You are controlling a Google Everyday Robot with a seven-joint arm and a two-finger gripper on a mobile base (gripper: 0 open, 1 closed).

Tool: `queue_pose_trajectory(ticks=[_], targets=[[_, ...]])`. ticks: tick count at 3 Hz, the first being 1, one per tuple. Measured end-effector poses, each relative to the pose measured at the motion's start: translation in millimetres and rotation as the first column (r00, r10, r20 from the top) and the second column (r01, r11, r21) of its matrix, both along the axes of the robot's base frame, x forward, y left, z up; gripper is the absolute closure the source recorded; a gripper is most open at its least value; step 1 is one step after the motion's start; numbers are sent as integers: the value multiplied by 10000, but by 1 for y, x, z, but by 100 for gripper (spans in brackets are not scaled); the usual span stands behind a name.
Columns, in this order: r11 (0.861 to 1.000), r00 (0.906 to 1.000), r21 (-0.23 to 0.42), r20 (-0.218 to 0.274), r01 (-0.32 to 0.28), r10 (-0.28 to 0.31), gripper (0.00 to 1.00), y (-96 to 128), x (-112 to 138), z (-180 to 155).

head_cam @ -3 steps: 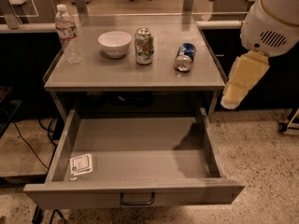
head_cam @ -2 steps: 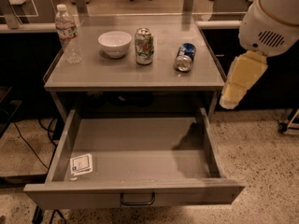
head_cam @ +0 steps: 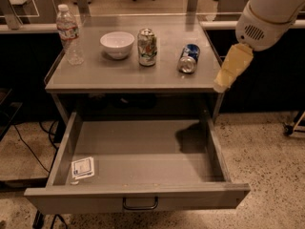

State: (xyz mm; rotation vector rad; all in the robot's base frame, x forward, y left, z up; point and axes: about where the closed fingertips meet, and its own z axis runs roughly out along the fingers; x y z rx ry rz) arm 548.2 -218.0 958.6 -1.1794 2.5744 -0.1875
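My gripper (head_cam: 223, 83) hangs off the right edge of the grey table (head_cam: 95, 78), higher than the tabletop and above the right side of the open drawer (head_cam: 143, 147). It holds nothing that I can see. Nearest to it is a blue can (head_cam: 189, 58) lying on its side on the table's right part. A green can (head_cam: 147, 46) stands upright in the middle, with a white bowl (head_cam: 117, 44) to its left and a clear water bottle (head_cam: 69, 34) at the far left. A small white packet (head_cam: 83, 167) lies in the drawer's front left corner.
The drawer is pulled far out toward the camera, its handle (head_cam: 140, 204) at the front. Cables (head_cam: 28, 149) run over the speckled floor on the left. A wheeled stand's leg (head_cam: 294, 125) shows at the right edge. Chairs and desks stand behind.
The gripper has moved to the left, closer to the table's right edge. The cans, bowl, bottle and drawer have not moved.
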Motion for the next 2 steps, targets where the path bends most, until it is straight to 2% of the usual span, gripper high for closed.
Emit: queue_pose_trajectory(ticks=[1,2], targets=[[9931,9927,51,-290,1169,-1167,0,-17,28,-10],[9922,9921,106,-207,1239,-1237,0,-18,32,-10]])
